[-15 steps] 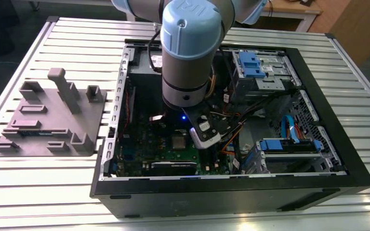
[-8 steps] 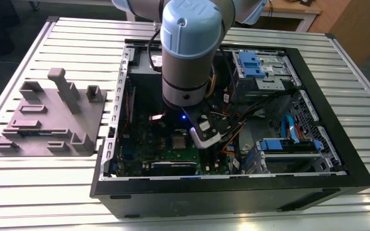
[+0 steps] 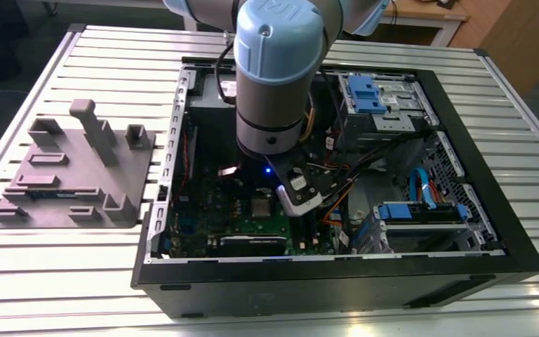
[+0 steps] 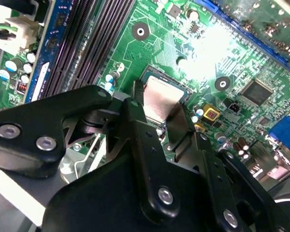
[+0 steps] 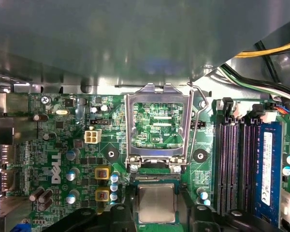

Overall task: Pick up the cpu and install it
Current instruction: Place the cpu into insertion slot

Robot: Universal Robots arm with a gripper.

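Note:
The cpu (image 5: 157, 203), a flat silver square, lies level at the socket of the green motherboard (image 5: 63, 145) inside the open computer case (image 3: 344, 277). My gripper (image 5: 157, 215) reaches down over it. In the second wrist view its black fingers (image 4: 135, 116) stand one on each side of the cpu (image 4: 162, 99), close to its edges. In the exterior view the cpu (image 3: 262, 206) shows just beside my gripper (image 3: 283, 200). Whether the chip sits fully in the socket I cannot tell. The socket's metal hold-down frame (image 5: 157, 92) is swung open and stands upright.
Black memory slots (image 5: 237, 159) and a blue module (image 5: 268, 164) run close beside the socket. Yellow and black cables (image 5: 266, 50) hang near it. Blue drive bays (image 3: 373, 95) fill the case's far side. A grey fixture plate (image 3: 73, 175) lies on the slatted table (image 3: 64, 281).

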